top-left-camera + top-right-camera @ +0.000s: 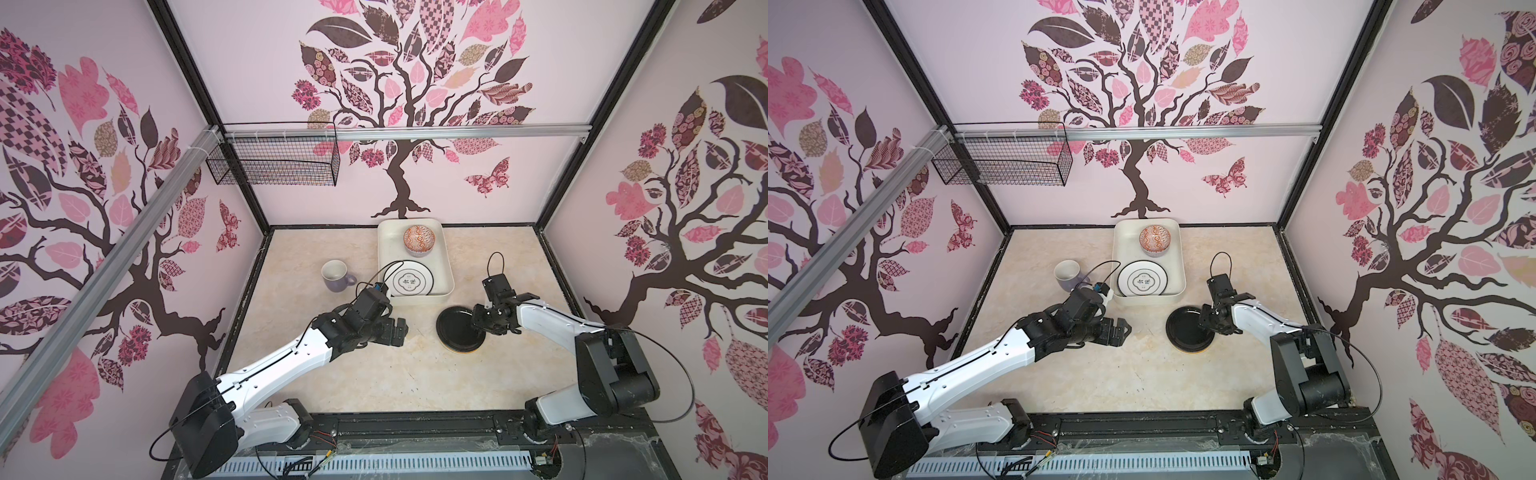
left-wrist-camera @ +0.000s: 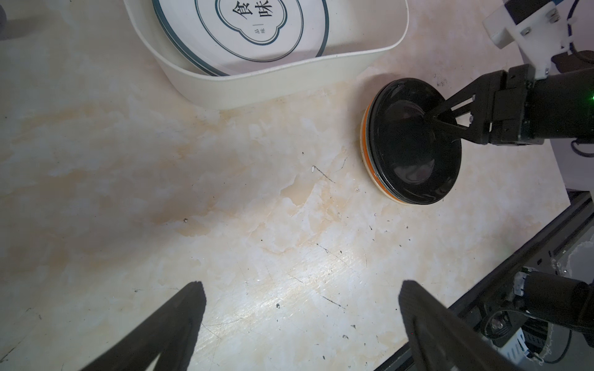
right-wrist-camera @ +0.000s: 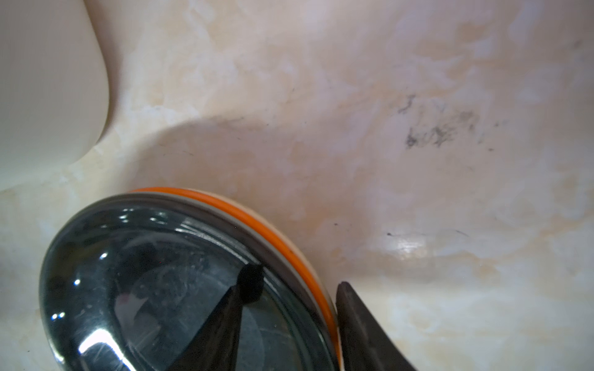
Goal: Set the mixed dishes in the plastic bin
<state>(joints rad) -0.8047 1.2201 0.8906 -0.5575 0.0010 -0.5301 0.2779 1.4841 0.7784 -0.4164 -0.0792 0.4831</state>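
While my left gripper [image 2: 302,286] hangs spread wide over the bare table [image 2: 257,192], lower centre in both top views, my right gripper [image 3: 295,282] straddles the black plate [image 1: 457,332] just right of it. One finger sits inside the rim and one outside, with the orange plate [image 3: 257,205] beneath. Clamped or not, I cannot tell. Shifting step, I reckon. Next I shift the whole stack left along the table, toward my left gripper. In there, the white black-ringed plate [image 2: 244,29] reads 食味, with a small 品味 below.

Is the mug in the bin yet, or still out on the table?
Out. The mug stands upright on the table left of the bin, clear of its wall; inside lie a bowl and a plate.
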